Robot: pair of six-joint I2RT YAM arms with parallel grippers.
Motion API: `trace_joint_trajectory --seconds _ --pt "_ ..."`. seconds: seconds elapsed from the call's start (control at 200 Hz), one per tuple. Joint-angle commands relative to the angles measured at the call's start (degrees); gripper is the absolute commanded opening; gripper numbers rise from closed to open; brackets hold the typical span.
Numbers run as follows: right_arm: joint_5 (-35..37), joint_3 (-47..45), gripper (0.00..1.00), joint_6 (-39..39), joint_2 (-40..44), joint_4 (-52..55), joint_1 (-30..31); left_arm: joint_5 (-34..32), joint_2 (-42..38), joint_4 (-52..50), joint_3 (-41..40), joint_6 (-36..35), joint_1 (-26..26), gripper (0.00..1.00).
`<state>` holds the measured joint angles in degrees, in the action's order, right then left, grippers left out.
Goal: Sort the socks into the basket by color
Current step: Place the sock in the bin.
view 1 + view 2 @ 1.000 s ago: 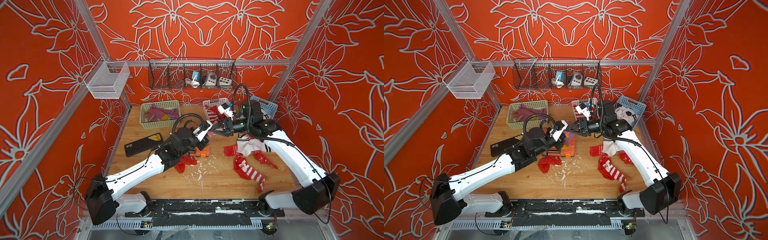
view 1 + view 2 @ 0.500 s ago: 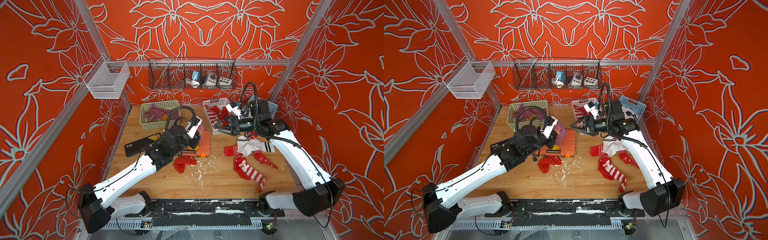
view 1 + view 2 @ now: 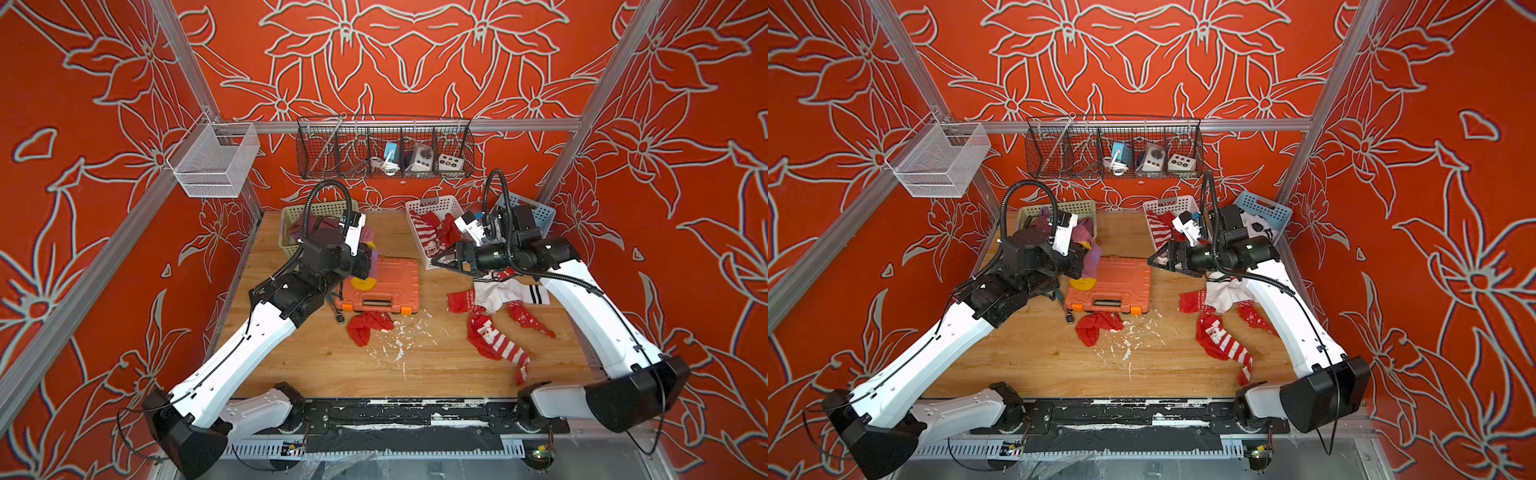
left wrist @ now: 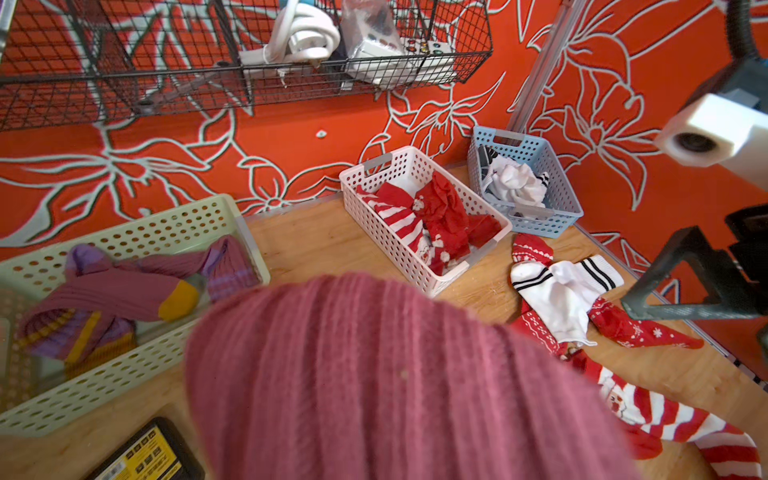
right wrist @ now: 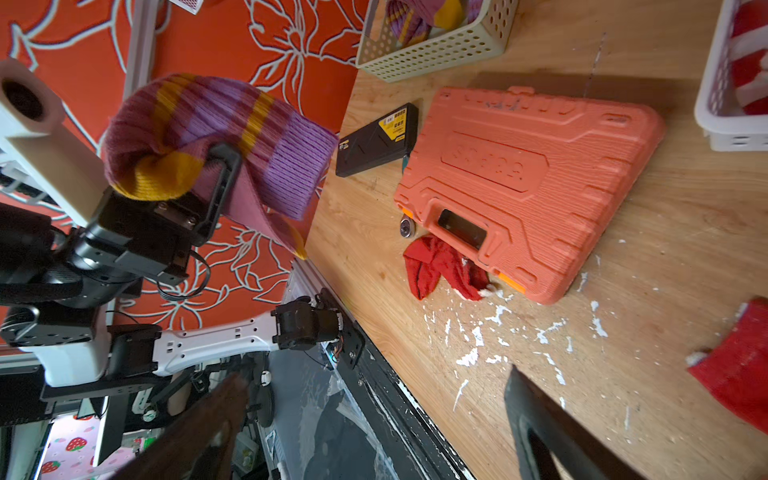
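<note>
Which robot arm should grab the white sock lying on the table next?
Right. The right tool is open, empty and near the white sock; the left tool is busy, shut on a purple sock.

Both top views look down from high at the front over the table (image 3: pixel 332 365), nearly alike; the left wrist camera peers close over a purple sock (image 4: pixel 374 374) toward the rear baskets (image 4: pixel 386 245), the right wrist camera low toward the orange tool case (image 5: pixel 519 187) and left arm (image 5: pixel 216 345).
</note>
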<state>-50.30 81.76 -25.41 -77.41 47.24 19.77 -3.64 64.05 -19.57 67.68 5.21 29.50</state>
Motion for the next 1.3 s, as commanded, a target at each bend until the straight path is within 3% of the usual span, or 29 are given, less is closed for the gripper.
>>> trace_joint_trajectory --seconds 0.0,0.625,1.296 --pt "2.79 -0.96 0.98 2.97 0.04 2.17 -0.25 0.52 0.41 -3.28 2.29 1.89 -1.42 0.0" --pt "8.45 -3.76 0.98 6.98 0.0 3.37 -0.35 -0.29 3.91 -7.07 4.57 6.05 -9.28 0.0" --pt "11.41 -1.52 0.98 10.18 -3.53 4.51 -2.09 4.12 16.87 -17.19 17.23 9.68 -26.2 0.0"
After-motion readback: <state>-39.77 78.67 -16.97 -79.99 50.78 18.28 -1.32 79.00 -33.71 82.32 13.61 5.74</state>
